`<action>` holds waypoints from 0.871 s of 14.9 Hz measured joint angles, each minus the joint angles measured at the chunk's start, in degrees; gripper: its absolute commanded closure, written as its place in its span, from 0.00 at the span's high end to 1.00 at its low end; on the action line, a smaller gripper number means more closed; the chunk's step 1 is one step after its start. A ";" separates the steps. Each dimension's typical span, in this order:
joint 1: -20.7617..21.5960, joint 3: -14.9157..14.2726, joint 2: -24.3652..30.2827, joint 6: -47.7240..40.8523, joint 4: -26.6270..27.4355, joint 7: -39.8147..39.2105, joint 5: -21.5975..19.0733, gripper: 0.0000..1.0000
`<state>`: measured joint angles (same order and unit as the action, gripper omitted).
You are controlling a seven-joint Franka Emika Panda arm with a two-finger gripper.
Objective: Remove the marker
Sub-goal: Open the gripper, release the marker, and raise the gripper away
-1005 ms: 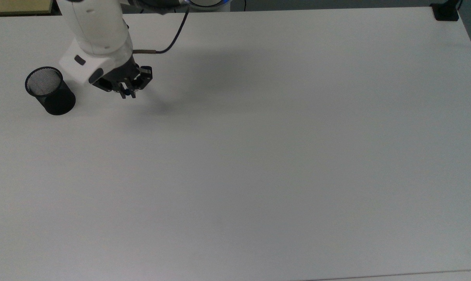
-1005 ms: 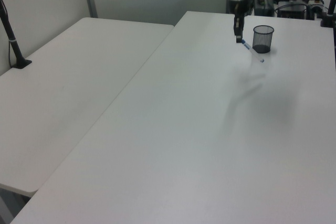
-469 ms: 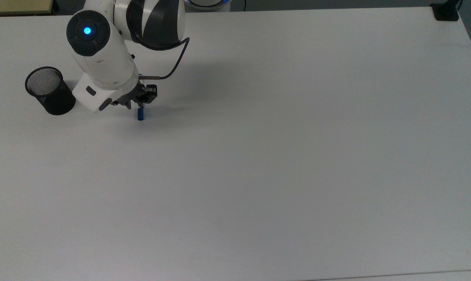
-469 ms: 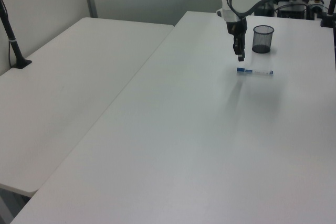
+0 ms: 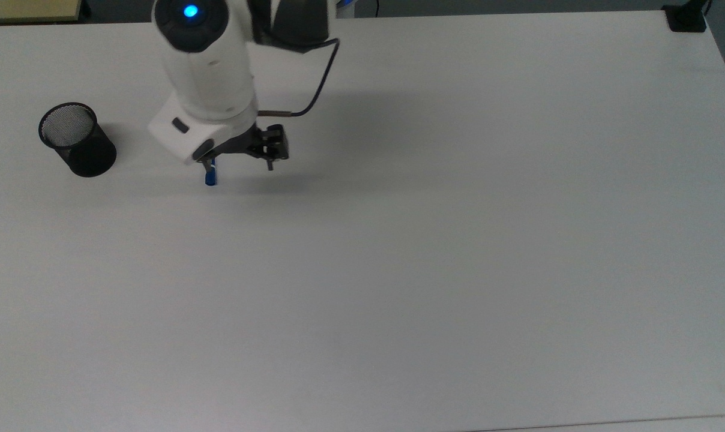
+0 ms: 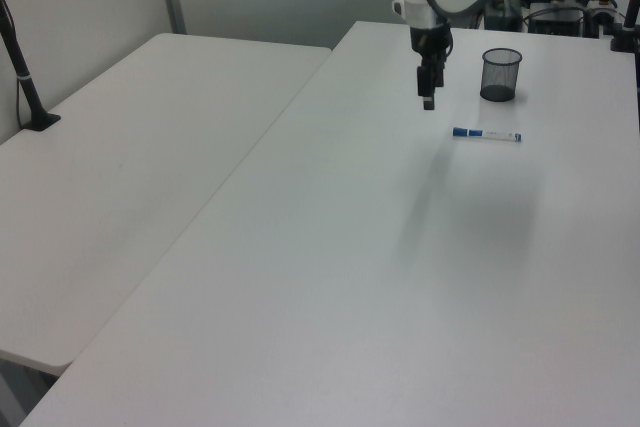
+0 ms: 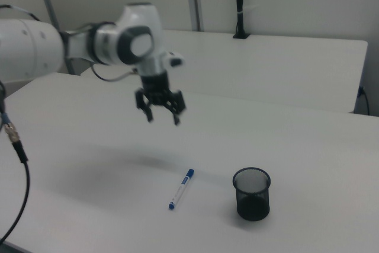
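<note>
black mesh cup (image 5: 77,140) upright, white table (image 5: 458,240)

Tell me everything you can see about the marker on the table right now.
The marker is a slim pen with a white barrel, a blue cap and a blue tip at the other end. It lies flat on the white table, beside the black mesh cup and outside it, not touching it. Nothing holds it: the tool hangs open above the table, clear of it.
</note>
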<state>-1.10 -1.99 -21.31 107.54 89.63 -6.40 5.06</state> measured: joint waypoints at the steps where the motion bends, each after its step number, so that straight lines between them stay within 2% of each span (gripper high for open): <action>1: 1.89 0.04 1.61 -0.47 -0.10 2.26 0.00 1.00; 4: 6.49 0.13 6.38 -5.36 -0.16 9.07 0.01 1.00; 6: 8.09 0.15 9.30 -7.97 -0.14 13.99 -0.01 1.00; 9: 9.02 0.16 13.17 -10.59 0.01 18.88 -0.03 1.00; 13: 8.67 -0.38 17.34 -12.18 1.19 19.47 -0.03 1.00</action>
